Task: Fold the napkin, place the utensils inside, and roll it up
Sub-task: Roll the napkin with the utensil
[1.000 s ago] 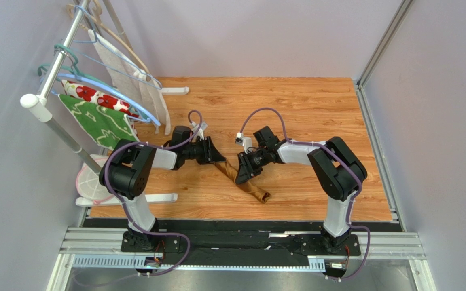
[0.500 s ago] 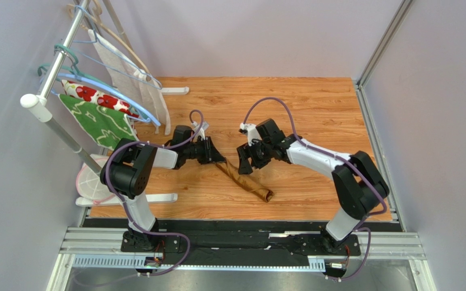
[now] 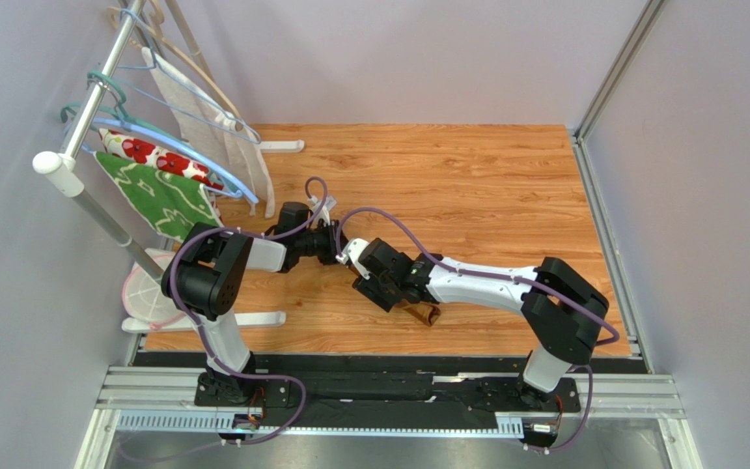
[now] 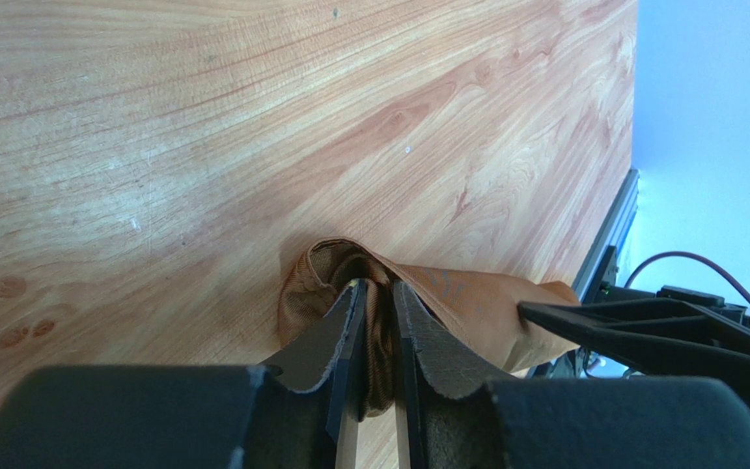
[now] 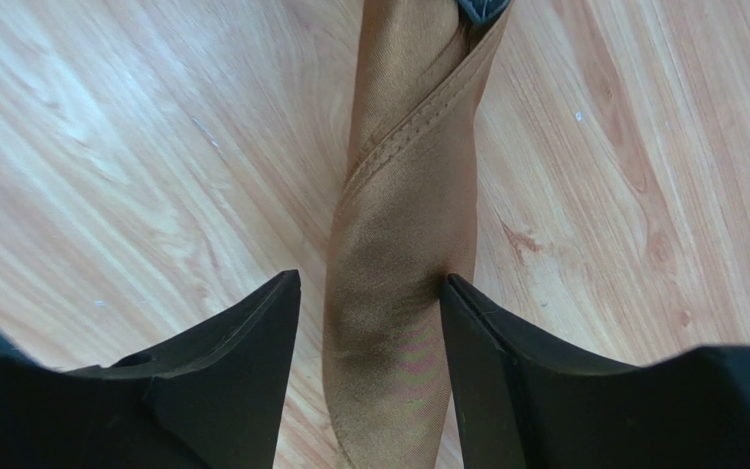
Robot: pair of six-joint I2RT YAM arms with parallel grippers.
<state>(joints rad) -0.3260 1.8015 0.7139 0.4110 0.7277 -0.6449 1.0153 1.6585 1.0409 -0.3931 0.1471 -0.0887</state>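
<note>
Napkin (image 5: 398, 195), perhaps loose, inside right claw (image 5: 369, 279)

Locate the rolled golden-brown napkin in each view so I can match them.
Top external: napkin just below centre, mostly under the right arm; near end shows.
Left wrist: bottom centre, far end pinched by the left gripper.
Right wrist: up the middle, straddled by the right gripper, jaws open.
Shared landmark: the left gripper on the roll's far end.
</note>
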